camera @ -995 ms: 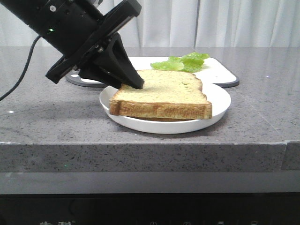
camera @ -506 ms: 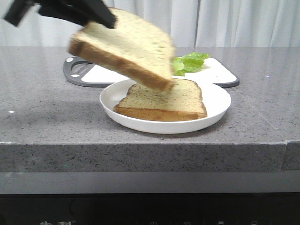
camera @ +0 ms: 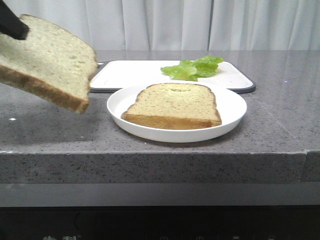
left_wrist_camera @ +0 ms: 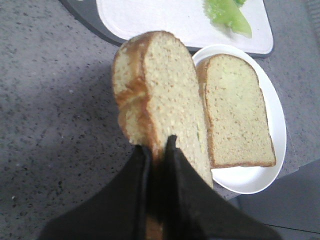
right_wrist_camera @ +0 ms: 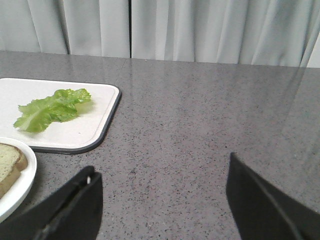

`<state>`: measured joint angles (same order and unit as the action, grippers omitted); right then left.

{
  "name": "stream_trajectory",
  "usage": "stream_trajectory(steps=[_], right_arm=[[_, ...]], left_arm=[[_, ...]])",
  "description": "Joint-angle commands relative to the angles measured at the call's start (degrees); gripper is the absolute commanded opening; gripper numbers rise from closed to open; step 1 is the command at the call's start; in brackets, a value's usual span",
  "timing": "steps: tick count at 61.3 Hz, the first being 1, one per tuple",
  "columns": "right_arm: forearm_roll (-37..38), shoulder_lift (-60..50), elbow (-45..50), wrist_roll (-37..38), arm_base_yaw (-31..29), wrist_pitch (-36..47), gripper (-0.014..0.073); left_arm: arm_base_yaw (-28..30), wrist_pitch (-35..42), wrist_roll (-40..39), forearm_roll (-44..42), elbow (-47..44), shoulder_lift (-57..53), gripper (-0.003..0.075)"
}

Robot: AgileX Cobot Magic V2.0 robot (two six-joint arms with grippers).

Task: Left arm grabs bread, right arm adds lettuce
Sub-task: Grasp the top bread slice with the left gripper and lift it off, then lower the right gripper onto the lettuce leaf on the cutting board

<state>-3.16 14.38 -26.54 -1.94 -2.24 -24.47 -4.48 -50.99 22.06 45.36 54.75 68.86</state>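
Observation:
My left gripper (left_wrist_camera: 157, 145) is shut on the thick bread slice (camera: 47, 62) and holds it tilted in the air at the far left, above the counter and left of the white plate (camera: 230, 117). In the left wrist view the bread (left_wrist_camera: 160, 95) sits edge-on between the two black fingers. A thinner slice (camera: 175, 105) lies flat on the plate. The lettuce (camera: 192, 67) lies on the white cutting board (camera: 130, 72) behind the plate; it also shows in the right wrist view (right_wrist_camera: 52, 109). My right gripper (right_wrist_camera: 162, 172) is open and empty over bare counter, right of the board.
The grey stone counter (camera: 280, 95) runs to a front edge (camera: 160, 154). White curtains hang behind. The cutting board (right_wrist_camera: 75, 135) has a dark rim. The plate's edge (right_wrist_camera: 22, 182) shows at the left of the right wrist view.
My left gripper has lifted the thick slice off the plate and carried it up and to the left. The thinner slice under it now lies uncovered.

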Motion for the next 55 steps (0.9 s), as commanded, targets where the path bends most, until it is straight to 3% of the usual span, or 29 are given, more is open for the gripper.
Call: stream_trajectory(steps=[1, 10, 22, 55], right_arm=[[0.52, 1.02, -1.67, -0.01, -0.43, 4.47, 0.0538], [0.52, 2.51, -1.73, -0.01, -0.43, 4.4, 0.0538], [0.34, 13.33, -5.68, -0.01, -0.15, 4.48, 0.0538], [0.22, 52.5, -31.52, -4.09, 9.91, 2.04, 0.0538]], left_arm=[[0.27, 0.98, 0.2, 2.78, 1.48, -1.69, -0.0019], [0.27, 0.93, 0.2, 2.78, 1.48, -1.69, -0.0019], [0.27, 1.55, 0.2, 2.78, 1.48, -1.69, -0.0019], [0.27, 1.55, 0.2, 2.86, 1.48, -1.69, -0.0019]])
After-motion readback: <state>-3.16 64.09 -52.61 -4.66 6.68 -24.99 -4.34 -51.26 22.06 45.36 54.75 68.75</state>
